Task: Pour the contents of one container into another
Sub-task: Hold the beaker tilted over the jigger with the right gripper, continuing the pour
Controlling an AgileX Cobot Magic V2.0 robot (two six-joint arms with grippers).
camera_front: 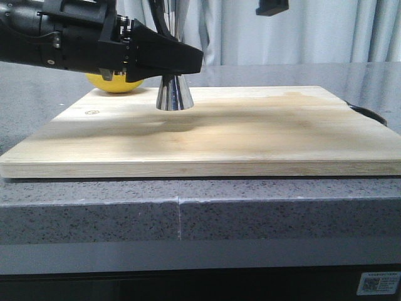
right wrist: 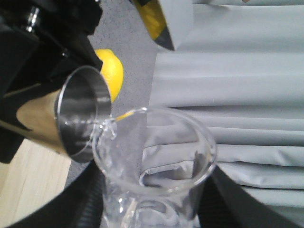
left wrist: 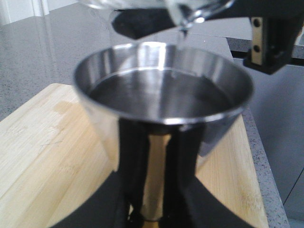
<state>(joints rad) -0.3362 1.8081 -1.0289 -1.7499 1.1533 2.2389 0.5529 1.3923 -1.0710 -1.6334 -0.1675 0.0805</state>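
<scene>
2 arms were engaged over a wooden cutting board (camera_front: pixel 207 135) that lay on the speckled grey desk (camera_front: pixel 188 216).

Left hand (camera_front: pixel 178 63): it reached in from the left in the front view and was closed around the narrow waist of the steel jigger (camera_front: pixel 173 93). The jigger was held upright with its base a little above the board. In the left wrist view the jigger's upper cup (left wrist: pixel 164 95) filled the frame, and clear liquid stood in it well below the rim.

Right hand: its fingers (right wrist: pixel 85 197) gripped the glass beaker (right wrist: pixel 156 161) on both sides, as seen in the right wrist view. The beaker was tilted, with its pouring lip just over the rim of the jigger (right wrist: pixel 83 114). A thin clear stream ran from the lip into the cup. In the left wrist view the beaker's lip (left wrist: pixel 190 14) appeared at the upper edge, above the far side of the cup. Only a small dark part of the right hand was visible at the top edge of the front view.

1 lemon (camera_front: pixel 113 82) lay behind the left hand, at the far left corner of the board; whether it rested on the board or on the desk could not be told. Grey curtains (camera_front: pixel 313 31) hung behind the desk.
</scene>
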